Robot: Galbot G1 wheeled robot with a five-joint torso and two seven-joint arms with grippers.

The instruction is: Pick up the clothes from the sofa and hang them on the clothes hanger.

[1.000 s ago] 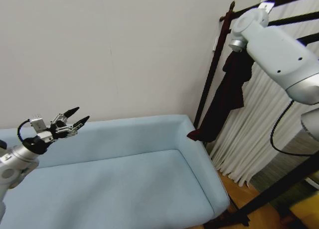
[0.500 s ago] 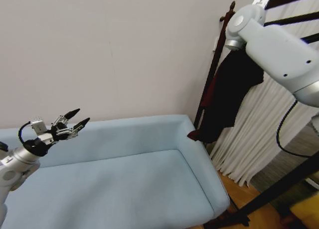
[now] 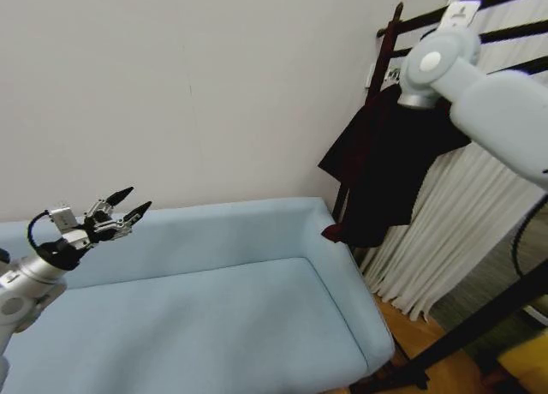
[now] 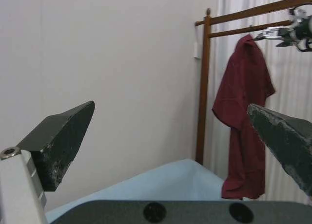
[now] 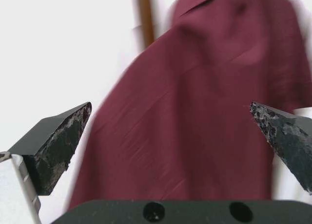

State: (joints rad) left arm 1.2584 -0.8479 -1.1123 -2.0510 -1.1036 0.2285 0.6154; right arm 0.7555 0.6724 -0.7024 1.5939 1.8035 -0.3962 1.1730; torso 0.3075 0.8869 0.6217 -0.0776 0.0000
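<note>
Shirt (image 3: pixel 385 171), dark red, hangs on the wooden rack (image 3: pixel 364 111) at the R end of the sofa (image 3: pixel 214 325). Its collar is up by the rails, and its hem sits just beside the sofa's R armrest corner.

Vs 1 s ago the shirt is much wider. Then it was a narrow dark strip under the R arm (image 3: pixel 497 103). At 0.5 s ago it had started to fan out, and now it flares toward the wall, w/ its L edge well out past the rack post. The lower hem stays about where it was.

The R arm has shifted too: its round wrist joint sits a bit lower and further R than 0.5 s ago, and more of the top rails shows. R gripper (image 4: pixel 267 38) is up by the rails, close to the shirt's collar. In the R wrist view its jaws are wide apart w/ nothing between them, and shirt fabric shows across the gap behind.

L gripper (image 3: pixel 139 198) is over the sofa's L part in front of the backrest, pointing toward the rack. Its jaws are apart and hold nothing, and its pos. is nearly the same as 1 s ago.

The sofa and wall line up w/ the earlier frames, so the camera hasn't moved. The sofa seat is bare. A pale curtain (image 3: pixel 445 240) hangs behind the rack.
</note>
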